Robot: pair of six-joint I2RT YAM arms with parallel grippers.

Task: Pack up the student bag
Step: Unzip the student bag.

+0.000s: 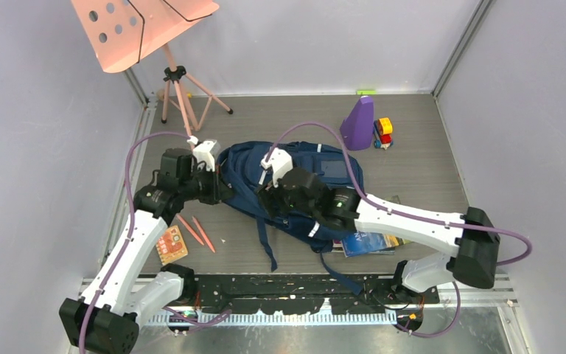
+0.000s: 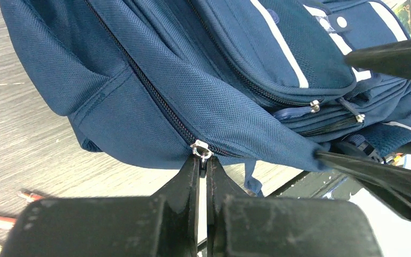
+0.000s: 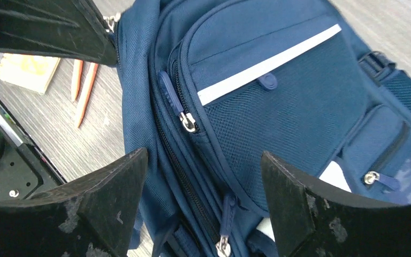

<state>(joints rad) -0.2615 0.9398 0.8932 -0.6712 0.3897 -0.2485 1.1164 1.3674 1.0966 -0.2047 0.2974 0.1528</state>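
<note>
Navy blue fabric is filling both wrist views. The bag (image 1: 245,168) is lying flat in the middle of the bench (image 1: 427,147), with its front pockets and white stripes facing up and its straps trailing toward the near edge.

The left hand (image 2: 202,171) is reaching to the left side of the bag. Its fingers are pressed almost together, with only a thin slit between them, and they are pinching the small metal zip pull (image 2: 201,151) of the long main zip. The zip is looking closed along the part that is showing.

The right hand (image 3: 203,179) is hovering over the front of the bag with its fingers (image 3: 118,182) spread wide, and nothing is lying between them. Under it the mesh pocket, a white stripe and several blue zip tabs are showing. In the left wrist view one dark finger of this hand is meeting the edge of the fabric beside the main zip, while the other is standing above the pocket. I cannot tell whether it is really pressing on the cloth.

Two orange pencils (image 1: 199,232) are lying on the bench just left of the bag, and a small orange booklet (image 1: 171,245) is lying near them. Some books (image 1: 368,242) are lying at the near right corner of the bag, partly under the right arm. A purple cone-shaped object (image 1: 359,122) and a small coloured toy (image 1: 383,133) are standing behind the bag, and a pink stand (image 1: 144,29) is standing in the far left corner.
</note>
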